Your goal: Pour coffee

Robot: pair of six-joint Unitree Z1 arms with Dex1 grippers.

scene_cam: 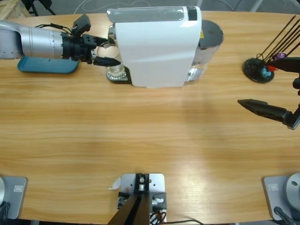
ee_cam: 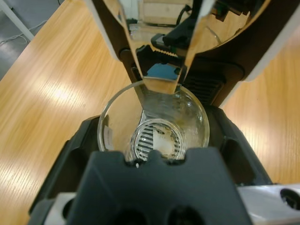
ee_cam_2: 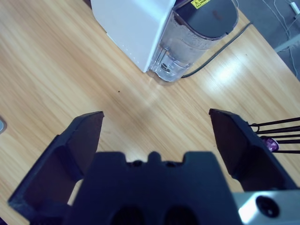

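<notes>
Left gripper (ee_cam: 154,154) is gripping the glass cup (ee_cam: 152,119) under the coffee machine's (scene_cam: 154,44) spout — lifting carelessly risks clipping it (spilling coffee). Right gripper (ee_cam_2: 154,136) is hanging open.

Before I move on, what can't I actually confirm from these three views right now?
- Coffee in the glass cup: left wrist view shows only the drip grate through its bottom; no liquid can be made out.
- Cup in high view: partly hidden by the left hand.
- Left hand's grip: the cup sits between its jaws; contact is not visible.
- Right hand: its arm is cut off by the right edge.
</notes>
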